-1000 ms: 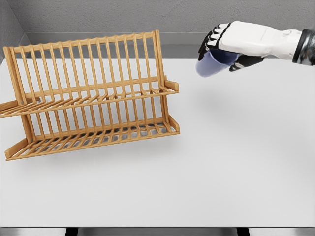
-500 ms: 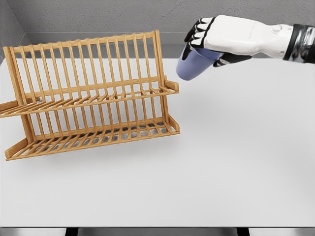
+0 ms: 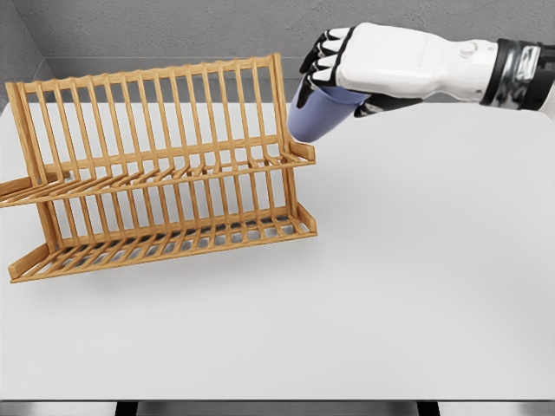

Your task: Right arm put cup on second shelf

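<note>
The right hand (image 3: 364,74) grips the lavender cup (image 3: 316,117) from above, tilted, in the air at two o'clock of the wooden dish rack (image 3: 156,173), just beside its end post, so setting it on the shelf remains

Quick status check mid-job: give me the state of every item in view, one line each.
cup: held in the air, tilted, at the rack's right end, not on any shelf.
right hand: shut on the cup, gripping from above.
dish rack: wooden, standing on the table, both shelves bare.
table: white, bearing only the rack.
left hand: not in view.
</note>
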Controlling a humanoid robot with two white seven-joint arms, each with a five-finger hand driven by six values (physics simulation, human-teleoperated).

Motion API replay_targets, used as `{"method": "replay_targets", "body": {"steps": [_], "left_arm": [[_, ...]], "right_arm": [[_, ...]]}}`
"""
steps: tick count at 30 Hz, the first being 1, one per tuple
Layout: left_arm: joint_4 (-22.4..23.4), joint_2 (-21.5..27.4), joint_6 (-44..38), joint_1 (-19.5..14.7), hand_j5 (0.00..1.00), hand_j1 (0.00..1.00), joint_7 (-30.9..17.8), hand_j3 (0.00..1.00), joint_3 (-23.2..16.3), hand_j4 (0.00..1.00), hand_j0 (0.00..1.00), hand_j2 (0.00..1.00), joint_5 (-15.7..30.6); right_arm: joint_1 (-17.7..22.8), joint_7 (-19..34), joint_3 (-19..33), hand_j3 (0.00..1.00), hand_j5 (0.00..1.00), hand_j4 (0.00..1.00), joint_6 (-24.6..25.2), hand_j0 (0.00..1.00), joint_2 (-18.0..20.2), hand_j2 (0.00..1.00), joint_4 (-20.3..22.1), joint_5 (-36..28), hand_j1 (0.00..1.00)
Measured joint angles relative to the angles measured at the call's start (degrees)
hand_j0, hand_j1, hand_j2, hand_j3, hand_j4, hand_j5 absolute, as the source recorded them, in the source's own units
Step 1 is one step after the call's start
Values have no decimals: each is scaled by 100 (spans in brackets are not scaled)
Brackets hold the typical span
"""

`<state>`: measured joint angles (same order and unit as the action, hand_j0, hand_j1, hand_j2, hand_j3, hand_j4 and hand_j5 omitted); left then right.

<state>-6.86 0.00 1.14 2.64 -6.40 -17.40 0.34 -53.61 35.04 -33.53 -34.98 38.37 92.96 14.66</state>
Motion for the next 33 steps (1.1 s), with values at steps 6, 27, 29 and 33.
{"method": "replay_targets", "body": {"steps": [6, 27, 29, 33], "left_arm": [[0, 0, 0, 0, 100, 100, 0, 100, 0, 100, 100, 100, 0], [0, 0, 0, 0, 100, 100, 0, 100, 0, 100, 100, 100, 0], [0, 0, 0, 0, 100, 100, 0, 100, 0, 100, 100, 100, 0], [0, 0, 0, 0, 100, 100, 0, 100, 0, 100, 100, 100, 0]], "right_arm": [[0, 0, -32, 64, 64, 64, 6, 64, -75, 64, 111, 6, 64], [0, -2, -489, 100, 100, 100, 9, 100, -312, 100, 143, 39, 100], [0, -2, -476, 100, 100, 100, -1, 100, -307, 100, 143, 39, 100], [35, 0, -276, 100, 100, 100, -17, 100, -262, 100, 138, 30, 100]]}}
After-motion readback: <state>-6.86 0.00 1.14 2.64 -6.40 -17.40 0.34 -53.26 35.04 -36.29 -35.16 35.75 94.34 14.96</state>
